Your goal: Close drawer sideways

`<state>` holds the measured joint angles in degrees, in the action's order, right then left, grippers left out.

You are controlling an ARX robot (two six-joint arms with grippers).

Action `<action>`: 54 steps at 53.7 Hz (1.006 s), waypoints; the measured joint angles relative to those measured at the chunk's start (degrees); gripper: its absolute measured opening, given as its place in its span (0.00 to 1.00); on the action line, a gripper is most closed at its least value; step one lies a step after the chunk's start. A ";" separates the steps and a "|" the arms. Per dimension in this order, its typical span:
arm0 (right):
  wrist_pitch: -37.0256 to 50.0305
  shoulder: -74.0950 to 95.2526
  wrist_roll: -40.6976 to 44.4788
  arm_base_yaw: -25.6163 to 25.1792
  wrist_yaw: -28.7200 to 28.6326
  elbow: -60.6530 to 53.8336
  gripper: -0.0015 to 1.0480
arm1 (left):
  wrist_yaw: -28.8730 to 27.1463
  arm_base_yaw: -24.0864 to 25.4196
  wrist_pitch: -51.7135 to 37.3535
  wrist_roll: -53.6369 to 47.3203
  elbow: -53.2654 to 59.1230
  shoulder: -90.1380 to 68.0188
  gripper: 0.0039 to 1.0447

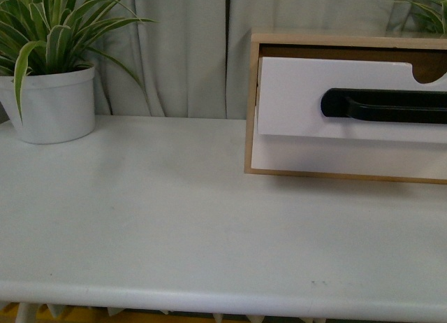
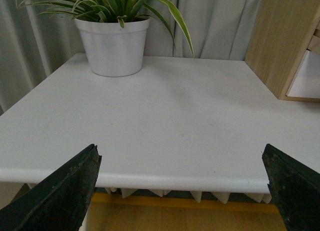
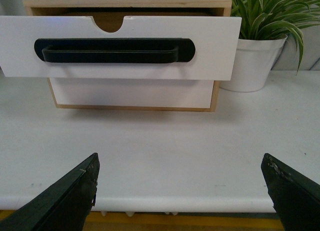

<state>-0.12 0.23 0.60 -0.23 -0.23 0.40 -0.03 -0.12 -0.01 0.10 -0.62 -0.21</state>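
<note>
The drawer, white-fronted with a long black bar handle and a half-round notch in its top edge, stands pulled out of the light wood cabinet at the table's back right. It also shows in the right wrist view, with its handle. My right gripper is open and empty, back over the table's front edge, facing the drawer. My left gripper is open and empty over the front edge. Neither arm shows in the front view.
A plain white drawer front sits below the open one. A potted plant in a white pot stands at the back left; another stands beside the cabinet. The white table lies in front; curtains hang behind.
</note>
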 joint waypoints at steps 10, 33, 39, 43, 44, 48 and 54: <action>-8.92 5.64 -4.37 -0.35 1.33 3.23 0.91 | -17.11 -5.51 -5.31 -16.50 0.07 -1.03 0.94; -3.34 26.56 7.63 -8.59 -14.14 16.68 0.91 | -11.54 -18.05 -42.84 -64.52 -0.85 -29.73 0.94; -4.50 31.67 13.42 -9.42 -16.13 21.18 0.91 | -6.03 -19.10 -46.99 -73.07 -3.96 -37.35 0.94; -6.10 34.80 18.14 -9.51 -17.14 24.74 0.91 | -2.69 -19.39 -47.28 -76.91 -5.99 -40.96 0.94; -6.27 35.23 18.86 -9.55 -17.25 25.24 0.91 | -1.81 -19.41 -47.28 -77.70 -6.64 -42.01 0.94; -7.91 38.34 25.20 -9.88 -18.03 29.00 0.91 | 1.73 -19.39 -47.08 -81.13 -8.85 -45.55 0.94; -8.31 42.32 32.72 -10.43 -17.92 33.20 0.91 | 6.69 -18.78 -44.94 -86.12 -12.98 -50.64 0.94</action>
<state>-8.43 42.54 33.32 -10.66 -18.15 33.61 6.66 -18.90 -44.95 -86.02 -13.61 -50.85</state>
